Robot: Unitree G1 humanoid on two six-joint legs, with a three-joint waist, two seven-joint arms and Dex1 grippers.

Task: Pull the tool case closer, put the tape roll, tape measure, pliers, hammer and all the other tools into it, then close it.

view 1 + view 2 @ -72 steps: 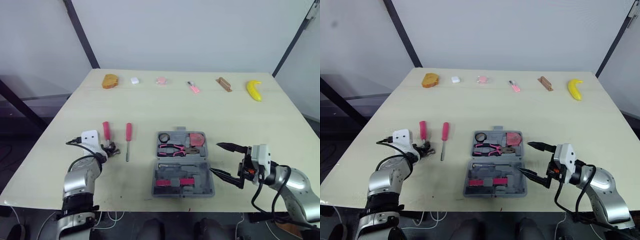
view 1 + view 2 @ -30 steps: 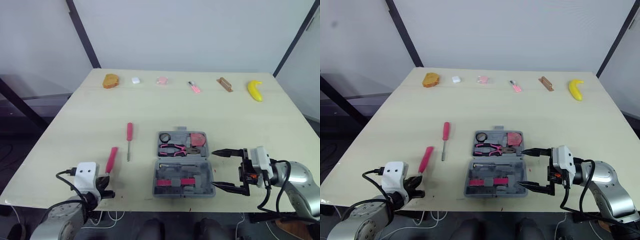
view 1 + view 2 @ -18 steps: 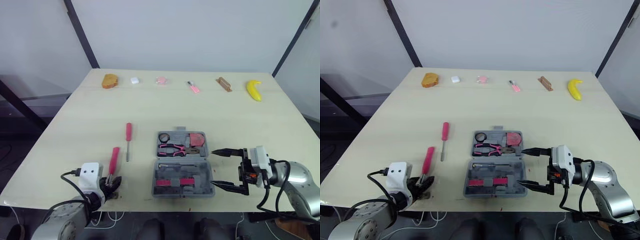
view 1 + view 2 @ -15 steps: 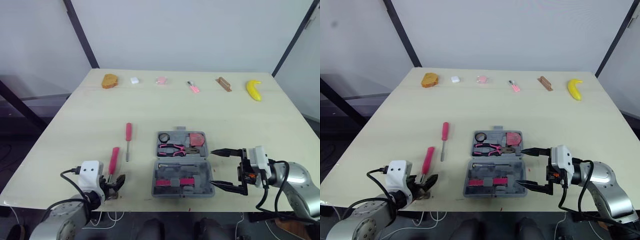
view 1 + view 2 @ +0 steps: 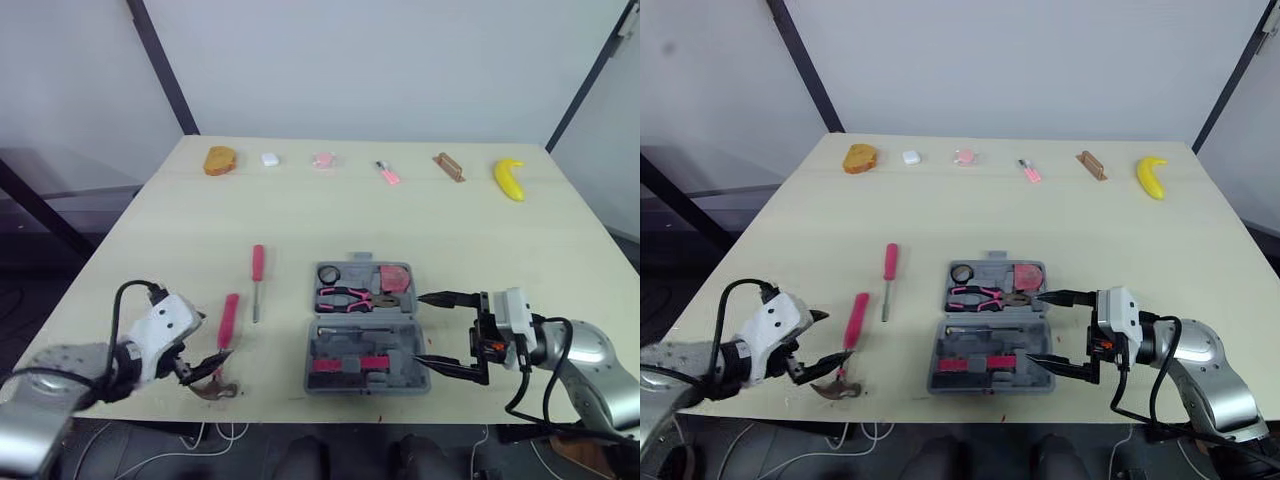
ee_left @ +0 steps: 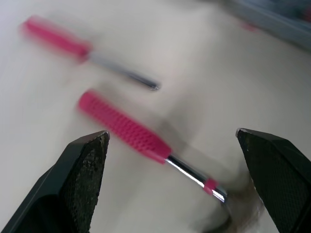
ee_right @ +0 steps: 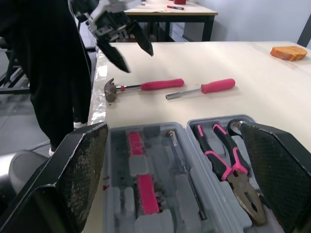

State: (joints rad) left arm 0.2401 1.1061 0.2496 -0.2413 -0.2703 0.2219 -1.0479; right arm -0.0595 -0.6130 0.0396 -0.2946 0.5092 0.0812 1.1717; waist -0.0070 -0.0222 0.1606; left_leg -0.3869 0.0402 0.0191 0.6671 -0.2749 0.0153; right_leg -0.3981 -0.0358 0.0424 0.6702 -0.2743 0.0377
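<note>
Bare robot-testing lab room.
A pale wooden table (image 5: 300, 215) stands before blank white walls (image 5: 380, 60), black slanted metal struts (image 5: 163, 70) in the upper corners of the frame; odd samples, from an orange-brown bread slice (image 5: 220, 160) to a yellow banana (image 5: 508, 180), line its far edge.

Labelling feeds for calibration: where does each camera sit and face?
Left and right eye: on the head, facing forward and down over the table; both arms show, left gripper and right gripper open.
Left wrist: on the left arm, looking along its fingers at the hammer.
Right wrist: on the right arm, its fingers framing the tool case, facing the left gripper.
Shared: all show the hammer and screwdriver.
</note>
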